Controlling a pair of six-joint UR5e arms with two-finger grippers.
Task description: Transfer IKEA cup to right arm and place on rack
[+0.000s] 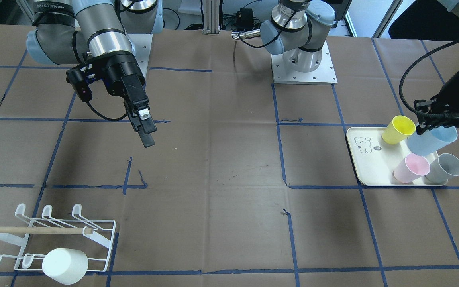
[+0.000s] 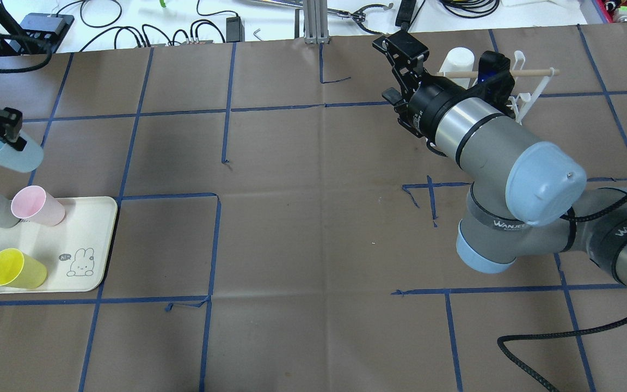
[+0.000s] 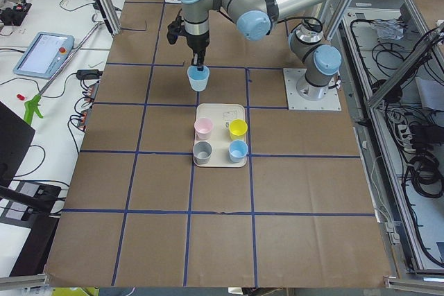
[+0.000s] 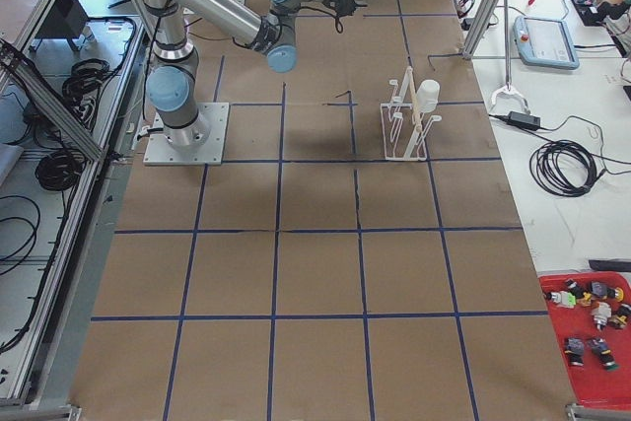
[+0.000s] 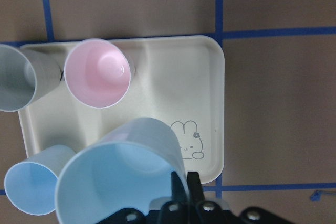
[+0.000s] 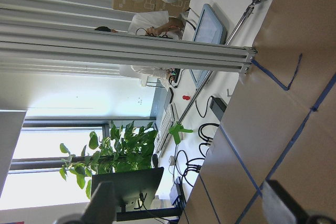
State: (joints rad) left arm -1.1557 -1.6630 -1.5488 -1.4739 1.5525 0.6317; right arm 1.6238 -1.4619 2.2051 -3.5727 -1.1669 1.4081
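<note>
I see the pale blue tapered plastic cup (image 1: 432, 140) raised off the table and tilted, its rim pinched in the left gripper (image 1: 424, 128). The silver-grey jointed right arm (image 1: 102, 40) hangs above the table, angled downward. The white wire rack with a wooden dowel (image 1: 34, 230) stands upright, well apart from the cup.

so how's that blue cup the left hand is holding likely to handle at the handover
Probably light: the blue cup hangs in the air from the left hand pinching only its rim. Its smooth, tapered wall looks like plastic, so likely stiff yet somewhat slippery, and it may swing in the grip. Laid on its side, it would probably roll in a curve.
</note>
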